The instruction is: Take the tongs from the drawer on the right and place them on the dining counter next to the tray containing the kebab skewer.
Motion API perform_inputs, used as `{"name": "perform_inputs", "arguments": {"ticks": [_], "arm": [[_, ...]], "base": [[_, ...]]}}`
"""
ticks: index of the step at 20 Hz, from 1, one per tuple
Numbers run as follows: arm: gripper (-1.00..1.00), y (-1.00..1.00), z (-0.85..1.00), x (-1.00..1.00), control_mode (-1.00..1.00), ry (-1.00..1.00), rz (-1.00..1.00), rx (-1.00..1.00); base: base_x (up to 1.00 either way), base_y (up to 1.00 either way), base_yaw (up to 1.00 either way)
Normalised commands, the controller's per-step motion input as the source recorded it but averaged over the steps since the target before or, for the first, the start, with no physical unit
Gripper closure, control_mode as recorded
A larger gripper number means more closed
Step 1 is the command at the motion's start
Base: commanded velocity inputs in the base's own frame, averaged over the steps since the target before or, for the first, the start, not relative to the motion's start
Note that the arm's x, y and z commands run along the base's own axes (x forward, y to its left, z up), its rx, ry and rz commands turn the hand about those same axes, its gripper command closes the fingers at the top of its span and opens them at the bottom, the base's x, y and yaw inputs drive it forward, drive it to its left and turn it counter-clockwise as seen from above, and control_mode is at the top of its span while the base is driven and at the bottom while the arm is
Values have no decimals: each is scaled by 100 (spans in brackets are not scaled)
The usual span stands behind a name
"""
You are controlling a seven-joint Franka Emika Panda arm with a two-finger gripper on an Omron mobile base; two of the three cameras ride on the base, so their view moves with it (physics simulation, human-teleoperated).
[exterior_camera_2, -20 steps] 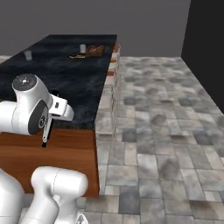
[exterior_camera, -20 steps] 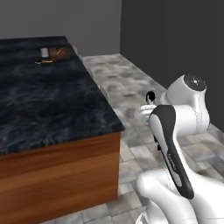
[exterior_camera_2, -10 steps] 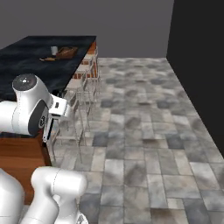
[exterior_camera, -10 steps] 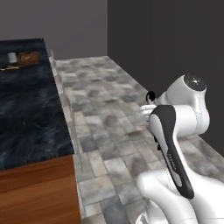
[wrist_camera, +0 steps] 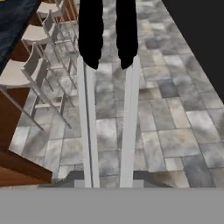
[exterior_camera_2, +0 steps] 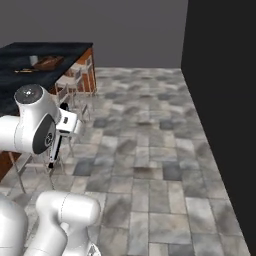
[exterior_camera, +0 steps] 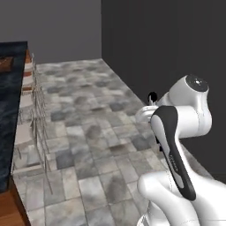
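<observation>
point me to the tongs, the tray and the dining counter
tongs (wrist_camera: 130, 122): hand view, middle of one grey arm.
tray (exterior_camera_2: 48, 62): right base view, its brown wooden wall, far on the counter.
dining counter (exterior_camera_2: 20, 56): right base view, bare black stone top beside the tray.

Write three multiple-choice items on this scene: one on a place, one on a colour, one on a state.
1. Where do the stools stand?
A. along the dining counter's side
B. against the dark wall
C. on top of the counter
2. What colour are the tongs' tips?
A. orange
B. black
C. white
3. What state are the tongs in?
A. lying on the floor
B. lying on the counter
C. held in the gripper

Answers:
1. A: the pale stools line the edge of the dining counter.
2. B: the tongs have grey arms ending in black tips.
3. C: they run out from the gripper, above the tiled floor.
</observation>
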Motion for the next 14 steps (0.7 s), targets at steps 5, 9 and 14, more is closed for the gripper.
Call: {"name": "perform_inputs", "arguments": {"ticks": [5,9,14], "arm": [[100,0,0,0,100,0,0,0],[100,0,0,0,100,0,0,0],[100,0,0,0,100,0,0,0]], "base": [[81,-100,30],[69,-76,49],[48,-70,56]]}}
